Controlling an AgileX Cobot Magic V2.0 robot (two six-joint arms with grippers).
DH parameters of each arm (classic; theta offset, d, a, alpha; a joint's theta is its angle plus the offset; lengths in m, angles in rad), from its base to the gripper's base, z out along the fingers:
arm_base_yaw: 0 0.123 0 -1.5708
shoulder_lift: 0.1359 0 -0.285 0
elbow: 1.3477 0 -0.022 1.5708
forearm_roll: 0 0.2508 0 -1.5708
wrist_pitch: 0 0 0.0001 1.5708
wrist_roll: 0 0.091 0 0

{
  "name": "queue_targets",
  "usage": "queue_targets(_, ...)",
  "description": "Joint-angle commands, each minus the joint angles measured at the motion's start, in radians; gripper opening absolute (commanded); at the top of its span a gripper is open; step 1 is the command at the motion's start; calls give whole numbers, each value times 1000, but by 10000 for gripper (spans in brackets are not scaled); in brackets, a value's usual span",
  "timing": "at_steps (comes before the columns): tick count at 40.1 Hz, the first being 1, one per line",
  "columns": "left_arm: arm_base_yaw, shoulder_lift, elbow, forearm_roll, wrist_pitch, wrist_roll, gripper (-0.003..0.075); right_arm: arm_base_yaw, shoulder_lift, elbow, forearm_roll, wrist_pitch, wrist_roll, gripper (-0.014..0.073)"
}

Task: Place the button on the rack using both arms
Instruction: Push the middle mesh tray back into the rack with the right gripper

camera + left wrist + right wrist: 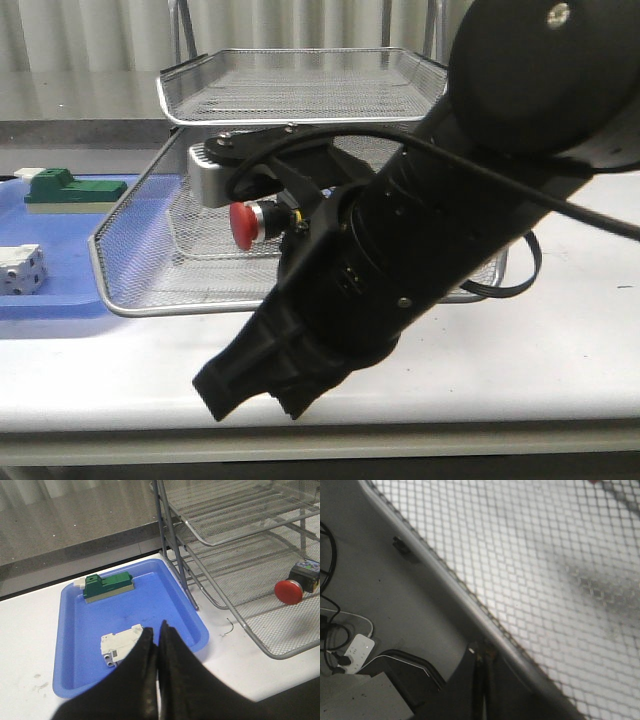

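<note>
The button [248, 222] already lies in the pulled-out lower tier of the rack [130, 300], so placing seems done; both the left pincer [159, 645] and right pincer [482, 680] are closed and empty.

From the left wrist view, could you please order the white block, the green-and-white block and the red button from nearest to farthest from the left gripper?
1. White block, in the blue tray, right by the left gripper.
2. Green-and-white block, at the tray's far end.
3. Red button, on the rack's pulled-out mesh tier, farthest.
</note>
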Motion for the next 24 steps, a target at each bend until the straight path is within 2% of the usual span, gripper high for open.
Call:
queue_targets(1, 1, 9, -29, -18, -83, -10, -19, -46, -22, -58, -23, -105, -4, -60)
queue_targets(12, 1, 9, -29, -18, -83, -10, -19, -74, 8, -136, -45, -92, -4, -60)
queue_targets(24, 1, 9, -29, -18, -83, -10, -19, -64, 7, -145, -46, -71, -4, -60)
